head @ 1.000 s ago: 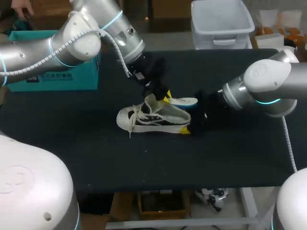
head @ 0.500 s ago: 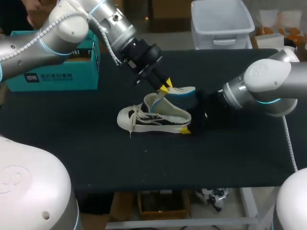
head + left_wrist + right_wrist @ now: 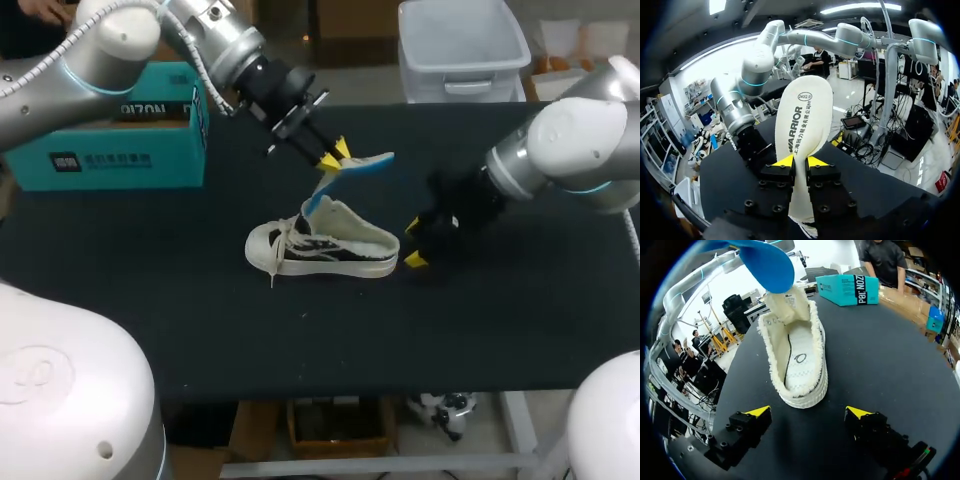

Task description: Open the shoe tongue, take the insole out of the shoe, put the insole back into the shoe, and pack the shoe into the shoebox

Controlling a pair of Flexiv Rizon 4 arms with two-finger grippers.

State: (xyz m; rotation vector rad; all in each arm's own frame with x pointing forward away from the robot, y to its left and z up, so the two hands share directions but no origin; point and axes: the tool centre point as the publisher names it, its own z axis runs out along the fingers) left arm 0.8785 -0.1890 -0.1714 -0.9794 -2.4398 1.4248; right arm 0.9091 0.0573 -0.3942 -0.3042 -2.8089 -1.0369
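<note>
Left gripper [image 3: 334, 156] clamped on insole [image 3: 366, 160], blue underside in right wrist view; right gripper [image 3: 413, 243] spread behind shoe [image 3: 320, 246]

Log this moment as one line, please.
left hand: shut on insole, above shoe | right hand: open, behind shoe

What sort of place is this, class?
Likely a robotics lab bench: the left gripper holds a cream insole above a white canvas sneaker on a black table, a teal cardboard shoebox nearby.
</note>
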